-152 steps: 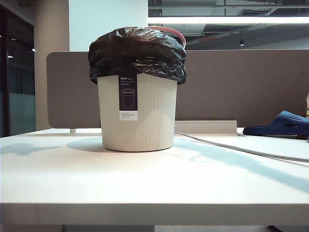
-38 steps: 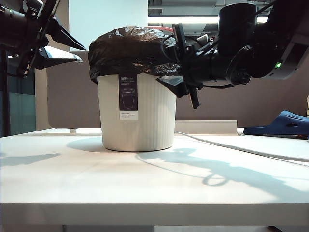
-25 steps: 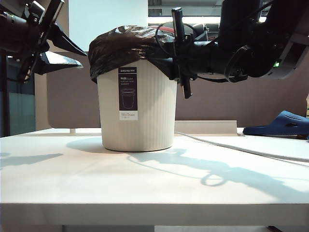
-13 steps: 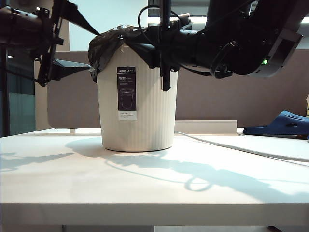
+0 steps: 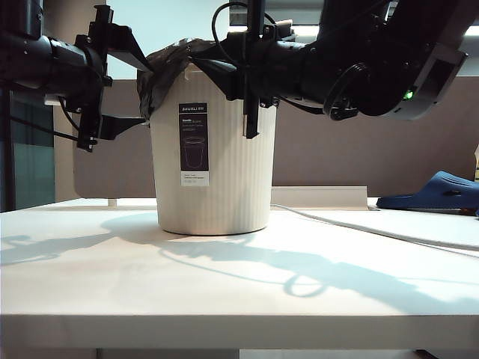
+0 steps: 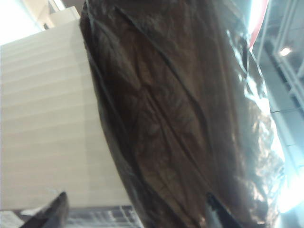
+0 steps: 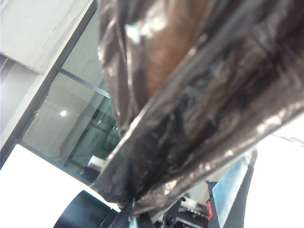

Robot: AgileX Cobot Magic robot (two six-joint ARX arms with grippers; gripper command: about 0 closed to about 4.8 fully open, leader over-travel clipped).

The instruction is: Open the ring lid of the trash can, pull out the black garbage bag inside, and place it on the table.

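The cream ribbed trash can stands mid-table with its dark label facing me. The black garbage bag covers its rim and hangs down the left side. My left gripper is open, one finger above and one below that hanging skirt. In the left wrist view its dark fingertips flank the bag beside the bin wall; my left gripper holds nothing. A pink strip of the ring lid shows past the bag. My right gripper is at the front of the rim, left of its middle, shut on the bag's edge; its jaws pinch it.
The white table stretches toward me in front of the bin. A dark blue slipper lies at the far right, and a white cable runs from behind the bin toward it. A grey-brown partition panel stands behind.
My left gripper came down to the bag's left side and opened wide. My right gripper moved left along the rim with the bag's edge, baring the bin's right wall.
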